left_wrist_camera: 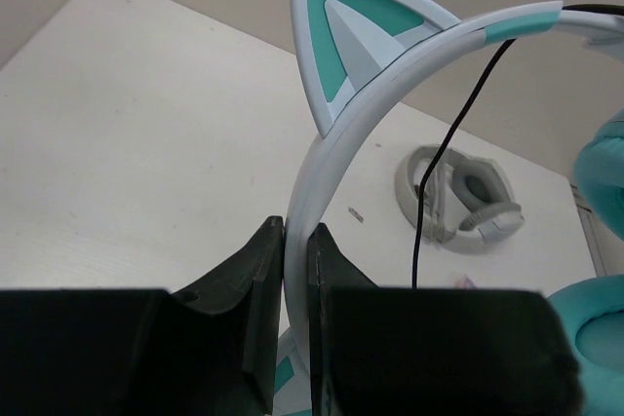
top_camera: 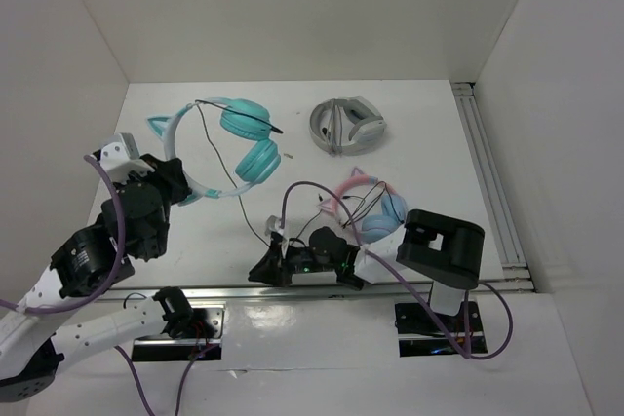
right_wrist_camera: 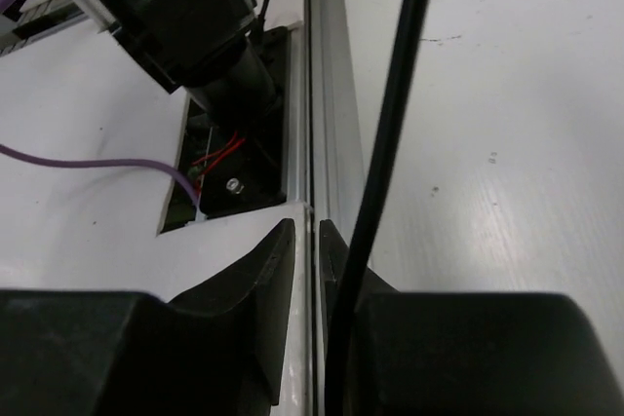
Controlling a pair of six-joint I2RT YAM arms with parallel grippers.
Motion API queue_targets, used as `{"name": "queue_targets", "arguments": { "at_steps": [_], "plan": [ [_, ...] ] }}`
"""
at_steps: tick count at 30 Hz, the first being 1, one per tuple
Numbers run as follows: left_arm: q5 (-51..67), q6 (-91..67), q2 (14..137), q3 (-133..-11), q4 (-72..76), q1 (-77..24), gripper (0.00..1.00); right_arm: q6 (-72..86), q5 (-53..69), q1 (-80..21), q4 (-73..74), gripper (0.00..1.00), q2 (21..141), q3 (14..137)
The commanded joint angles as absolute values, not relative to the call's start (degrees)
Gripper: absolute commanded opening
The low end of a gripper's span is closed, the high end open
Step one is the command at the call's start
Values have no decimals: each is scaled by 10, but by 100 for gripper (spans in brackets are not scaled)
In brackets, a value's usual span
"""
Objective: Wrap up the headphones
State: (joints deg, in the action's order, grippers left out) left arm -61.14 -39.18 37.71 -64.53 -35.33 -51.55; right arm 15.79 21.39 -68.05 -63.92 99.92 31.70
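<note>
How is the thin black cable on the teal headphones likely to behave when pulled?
Probably floppy: the cable hangs in a loose curve from the teal cat-ear headphones instead of holding shape. Likely light, being so thin, so it should follow any pull. It might snag on a pointed ear nearby.

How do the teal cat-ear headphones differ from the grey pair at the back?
The teal headphones have pointed ears; the grey pair has none. The teal headphones are spread open, headband pinched by the left fingers; the grey pair lies folded, untouched. Both are over-ear.
</note>
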Motion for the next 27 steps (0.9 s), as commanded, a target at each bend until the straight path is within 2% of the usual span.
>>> {"name": "queue_targets", "arguments": {
  "at_steps": [1, 7, 12, 13, 16, 17, 22, 27],
  "plan": [
    [-707, -407, 388, -691, -293, -517, 0, 162, 214, -713, -711, 23, 1009, 317],
    [-759, -433, 422, -684, -318, -512, 0, 149, 193, -760, -683, 23, 991, 323],
    [-778, -422, 442, -679, -318, -498, 0, 99, 130, -821, -566, 23, 915, 337],
    [-784, -409, 447, -679, -318, -498, 0, 78, 95, -843, -515, 21, 890, 347],
    [-797, -389, 454, -679, -328, -498, 0, 48, 31, -876, -445, 3, 848, 354],
    [-797, -388, 459, -679, -339, -498, 0, 32, -12, -895, -423, 0, 821, 361],
    [-806, -386, 479, -684, -380, -498, 0, -3, -85, -941, -288, 0, 757, 402],
    [-716, -448, 511, -701, -532, -493, 0, -61, -188, -984, -135, 0, 714, 468]
  ]
}}
